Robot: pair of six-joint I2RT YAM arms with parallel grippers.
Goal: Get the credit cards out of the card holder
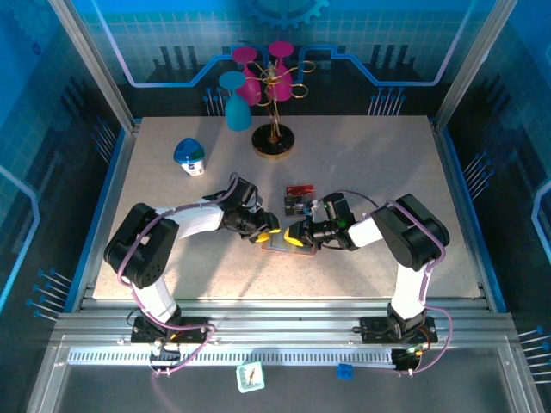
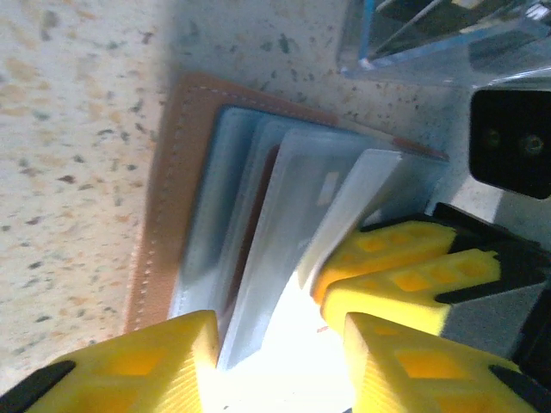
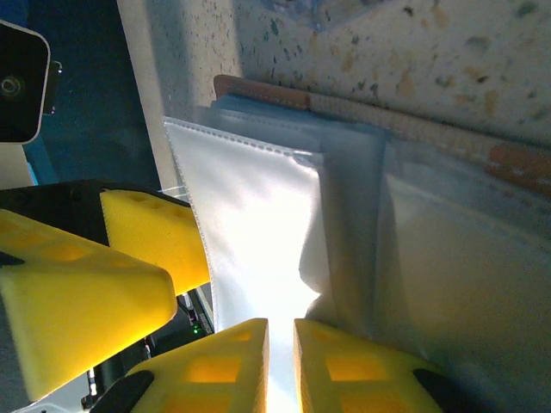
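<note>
Beneath both grippers we list the table (image 1: 172, 258): speckled, hard, matt.

Card holder (image 2: 164, 206): lies flat and open, directly ahead of the left gripper (image 2: 280, 340), whose yellow fingers stand wide apart and hold nothing. Its rim is stitched salmon-brown leatherette and its grey-blue pocket panels are thin and floppy. The right gripper (image 3: 280, 335) is pinched shut on one pale panel. We judge the holder light and prone to lift or slide, so it wants pinning at the rim.

Clear plastic box (image 2: 430, 39): just beyond the left fingertips, rigid and glossy.

Credit cards (image 1: 298, 198): one red, the others dark, lying just beyond both grippers. We judge them stiff, thin and slick, best gripped by an exposed edge. We cannot tell whether any remain in the pockets.
</note>
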